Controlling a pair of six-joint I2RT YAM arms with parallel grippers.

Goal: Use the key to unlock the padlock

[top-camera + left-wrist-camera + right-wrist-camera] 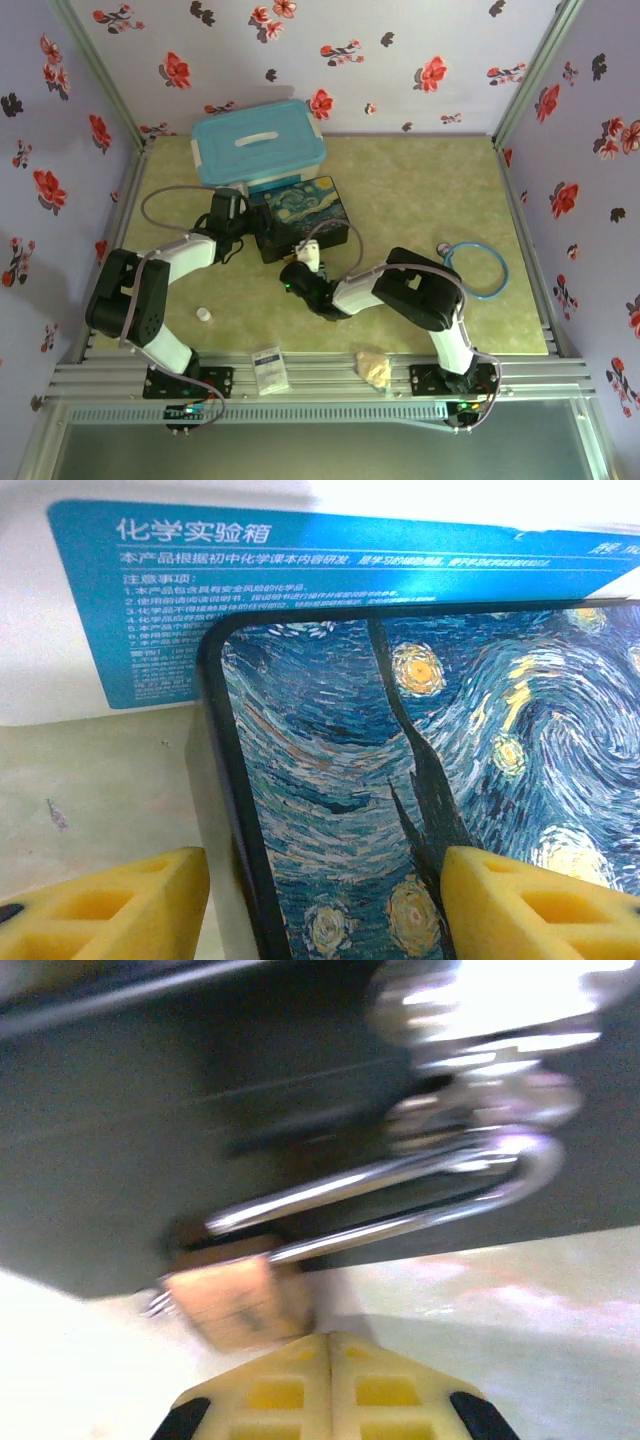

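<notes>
The padlock (235,1305) hangs from the clasp (480,1110), just beyond the right gripper (330,1358), whose jaws are pressed together. The left wrist view shows instead the left gripper (320,910), jaws spread astride the edge of the painted box (330,770).

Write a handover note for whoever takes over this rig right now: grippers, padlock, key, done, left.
Left gripper: open, fingers straddling the painted box's left edge.
Right gripper: shut, tips right by the padlock.
Padlock: shackle threaded through the box's clasp; blurred, looks locked.
Key: already in the padlock.
Done: both arms in position at the box.
Left: turn key, free the shackle.
</notes>
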